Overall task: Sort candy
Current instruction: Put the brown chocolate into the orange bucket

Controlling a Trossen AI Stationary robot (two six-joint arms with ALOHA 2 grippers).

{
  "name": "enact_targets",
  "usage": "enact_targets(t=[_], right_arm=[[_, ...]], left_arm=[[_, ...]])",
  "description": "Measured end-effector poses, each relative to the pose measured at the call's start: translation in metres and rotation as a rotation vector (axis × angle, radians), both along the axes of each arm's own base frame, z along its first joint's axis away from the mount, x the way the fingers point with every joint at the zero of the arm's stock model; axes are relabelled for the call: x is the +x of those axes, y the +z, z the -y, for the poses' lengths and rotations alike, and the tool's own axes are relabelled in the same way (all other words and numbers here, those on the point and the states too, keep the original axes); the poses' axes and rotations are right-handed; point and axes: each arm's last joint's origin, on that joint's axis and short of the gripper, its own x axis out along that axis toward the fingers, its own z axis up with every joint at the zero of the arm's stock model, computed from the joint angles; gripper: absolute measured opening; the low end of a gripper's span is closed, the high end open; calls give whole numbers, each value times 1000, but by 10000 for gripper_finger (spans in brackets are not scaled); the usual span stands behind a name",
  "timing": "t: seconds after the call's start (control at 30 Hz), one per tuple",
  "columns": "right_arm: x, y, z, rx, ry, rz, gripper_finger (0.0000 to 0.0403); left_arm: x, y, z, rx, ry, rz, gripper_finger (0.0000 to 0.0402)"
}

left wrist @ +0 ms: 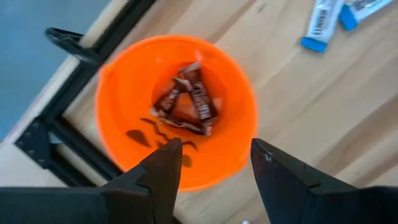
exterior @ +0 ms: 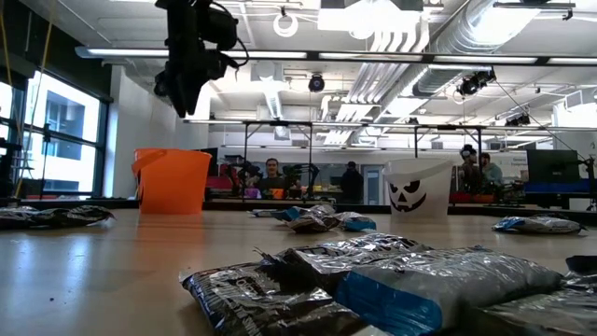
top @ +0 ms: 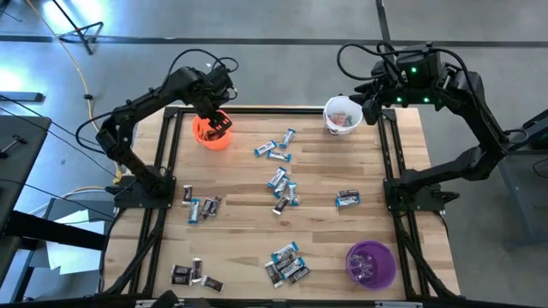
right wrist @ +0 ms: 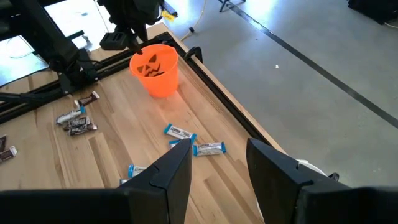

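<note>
Small wrapped candy pieces lie scattered on the wooden table [top: 240, 180]: blue-and-white ones [top: 274, 151] at the far middle, a mixed cluster [top: 282, 190] in the centre, dark ones [top: 193, 275] near the front left. An orange cup [top: 211, 131] stands upright at the far left with a few dark brown candies [left wrist: 186, 102] on its bottom. My left gripper [left wrist: 214, 165] hangs open right above that cup, pointing down, nothing between its fingers. My right gripper [right wrist: 214, 168] is open and raised beside the white cup [top: 342, 115] at the far right.
A purple cup [top: 370, 263] stands at the near right. Black frame rails [top: 167, 171] run along the table's left and right sides. In the low view, candy [exterior: 373, 280] lies close in front, and people sit in the room beyond the table.
</note>
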Motion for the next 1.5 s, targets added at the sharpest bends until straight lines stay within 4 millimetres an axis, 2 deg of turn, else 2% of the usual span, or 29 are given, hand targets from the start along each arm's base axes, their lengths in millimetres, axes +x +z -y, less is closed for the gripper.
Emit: enact_targets(t=[0.23,0.37,0.5,0.63,0.77,0.97,1.13,1.5], right_arm=[[0,0,0,-1,-2,0,149],[0,0,0,-2,-3,-1,149],[0,0,0,-1,-2,0,149],[0,0,0,-1,-3,0,149],[0,0,0,-1,-2,0,149],[0,0,0,0,1,1,149],[0,0,0,0,1,1,149],[0,0,0,0,0,0,149]], left_arm=[[20,0,25,-25,-16,31,176],[24,-1,46,10,-3,-87,170],[23,2,74,-24,7,-165,163],[31,5,110,-92,12,-76,157],[30,-6,143,-120,52,-119,153],[17,-34,174,-129,172,-213,151],[-4,-58,191,-122,258,-285,151],[-49,-86,211,-105,398,-156,151]])
